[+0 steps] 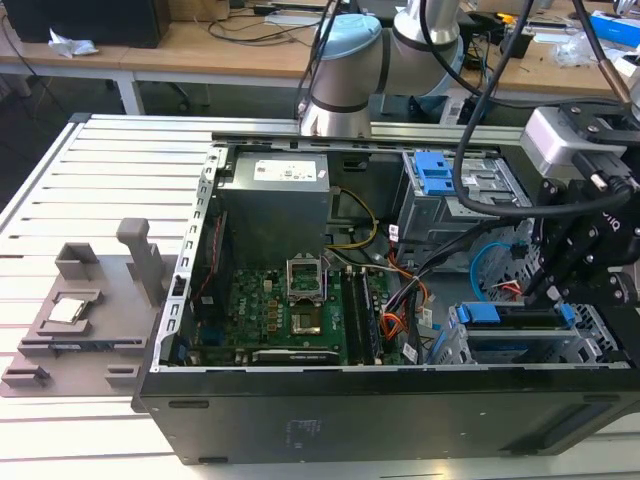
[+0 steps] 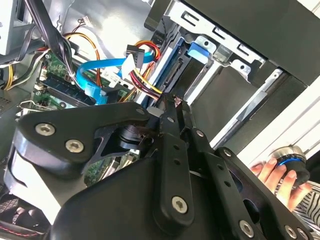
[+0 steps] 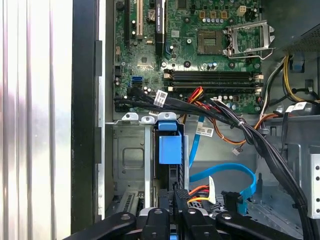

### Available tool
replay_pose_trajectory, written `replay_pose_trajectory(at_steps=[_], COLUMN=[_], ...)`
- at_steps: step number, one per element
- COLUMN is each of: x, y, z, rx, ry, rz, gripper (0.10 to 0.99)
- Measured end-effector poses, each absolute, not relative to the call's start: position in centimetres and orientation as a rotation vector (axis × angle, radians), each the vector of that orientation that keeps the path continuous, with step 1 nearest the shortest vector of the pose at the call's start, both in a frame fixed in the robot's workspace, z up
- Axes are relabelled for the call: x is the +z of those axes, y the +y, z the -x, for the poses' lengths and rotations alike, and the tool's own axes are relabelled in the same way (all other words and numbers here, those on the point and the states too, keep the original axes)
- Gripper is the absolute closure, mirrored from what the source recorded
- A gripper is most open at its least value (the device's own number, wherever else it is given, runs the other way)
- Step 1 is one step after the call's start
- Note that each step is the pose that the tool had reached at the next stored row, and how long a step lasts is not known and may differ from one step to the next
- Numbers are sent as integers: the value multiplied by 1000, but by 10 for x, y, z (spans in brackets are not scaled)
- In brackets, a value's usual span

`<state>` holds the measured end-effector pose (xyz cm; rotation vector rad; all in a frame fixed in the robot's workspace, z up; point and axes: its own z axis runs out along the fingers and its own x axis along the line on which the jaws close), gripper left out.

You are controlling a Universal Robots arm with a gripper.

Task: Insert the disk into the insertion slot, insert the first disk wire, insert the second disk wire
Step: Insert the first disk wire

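Observation:
The disk (image 1: 512, 318), in its blue carrier (image 3: 170, 148), sits edge-on inside the insertion slot (image 3: 131, 156) of the silver cage (image 1: 520, 350) at the case's front corner on the exterior view's right. My gripper (image 3: 176, 196) hangs right over the disk's connector end. It is shut on a black plug with red, orange and yellow wires (image 3: 198, 190), the first disk wire. In the second wrist view the fingertips (image 2: 172, 104) meet just short of the disk's edge (image 2: 172, 72), below the blue tab (image 2: 199, 51). A blue flat cable (image 3: 225, 169) with a loose black plug (image 3: 231, 199) lies beside it.
The taller grey cage with a blue latch (image 1: 438, 176) stands behind the slot. Black cable bundles (image 3: 240, 125) cross between the cages and the motherboard (image 1: 290, 320). A grey fixture (image 1: 80, 310) sits outside the case. A person's hand (image 2: 272, 172) rests on a knob.

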<state>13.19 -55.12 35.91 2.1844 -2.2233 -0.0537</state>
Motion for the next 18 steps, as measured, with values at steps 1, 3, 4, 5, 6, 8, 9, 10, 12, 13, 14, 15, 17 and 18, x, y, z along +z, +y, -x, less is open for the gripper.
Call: replay_pose_trajectory(at_steps=[1,3,4,5,6,8,9,10,12,13,14,15,17,18], x=[358,355,354,354,353,352,352,352,351,351,350,350,349,348], y=[-551,-551,-551,-551,-550,-548,-546,-545,-544,-544,-544,-544,-544,-544], z=[-132,-133,-134,-134,-134,-136,-136,-137,-138,-138,-139,-140,-141,-141], rx=[-54,-54,-54,-54,-54,-54,-54,-54,-54,-54,-54,-54,-54,-54], ry=[-2223,-2223,-2223,-2223,-2223,-2223,-2223,-2223,-2223,-2223,-2223,-2223,-2224,-2224], rz=[-2184,-2185,-2185,-2184,-2184,-2185,-2185,-2185,-2185,-2185,-2185,-2185,-2184,-2184], gripper=[922,922,922,922,922,922,922,922,922,922,922,922,922,922])
